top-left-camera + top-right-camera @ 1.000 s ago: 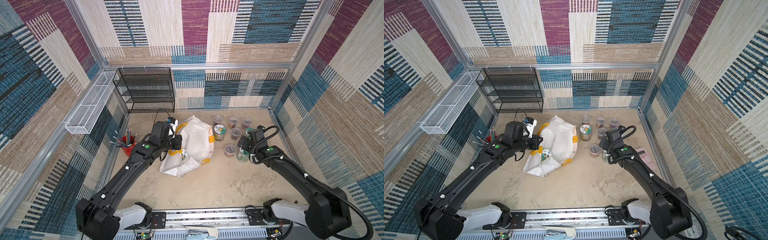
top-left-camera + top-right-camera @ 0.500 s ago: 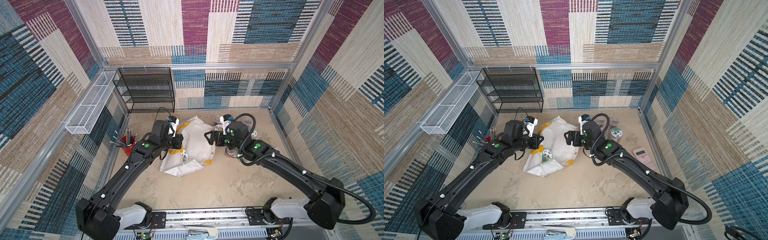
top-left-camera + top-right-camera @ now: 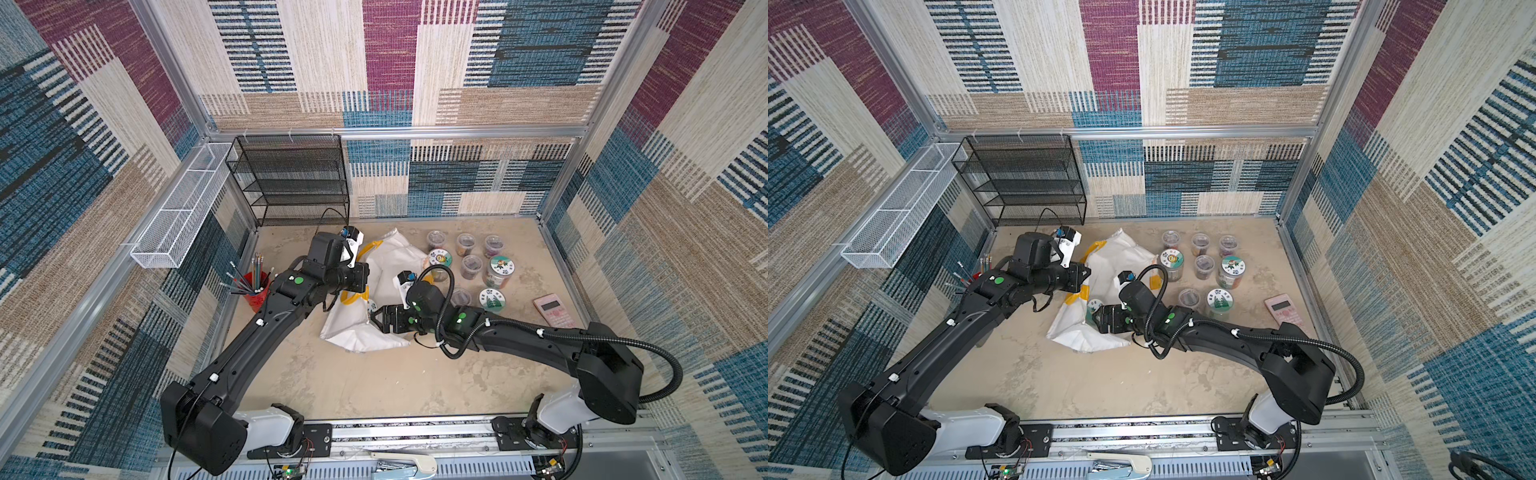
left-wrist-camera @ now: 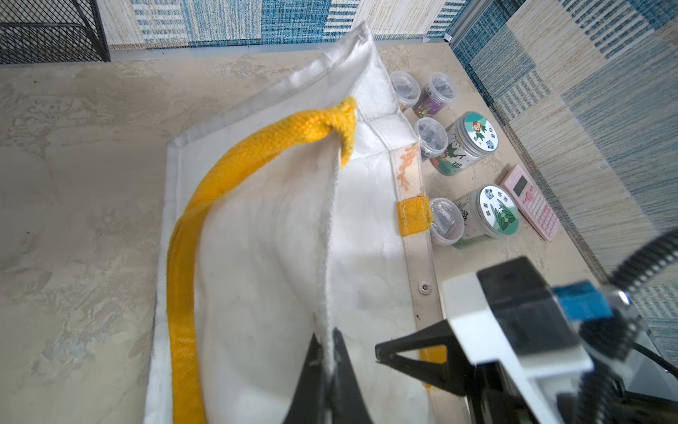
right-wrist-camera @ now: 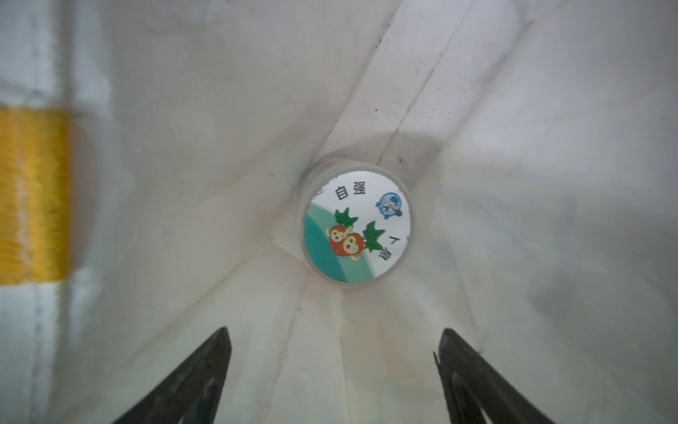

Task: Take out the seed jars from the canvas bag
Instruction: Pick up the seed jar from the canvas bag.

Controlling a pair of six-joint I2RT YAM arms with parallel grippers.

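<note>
The last jar [image 5: 356, 224] is sitting deep inside the bag [image 4: 264, 257]. Its picture lid is facing my right pincer [image 5: 334, 332], straight ahead of the tips and not yet between them. That pincer is standing open, with nothing in it and only white cloth on either side.

A second ago it was hanging over the group on the desk [image 3: 332, 382]. Now it is pushing into the bag's mouth, so I am judging the previous jar delivered and this reach to be the start of the final fetch. The eight jars [image 3: 471, 264] already out are standing well behind my right pincer, close together and upright, with a pink calculator [image 3: 552, 309] just past them.

My left pincer [image 4: 326, 341] is staying where it was, clamped shut on the bag's upper edge and lifting it so the mouth is gaping for the other arm. That hold is mattering now. If the cloth sags, it will be draping over the lid I am aiming at. What is left, I think, is going further in until the jar is sitting between the open tips.
</note>
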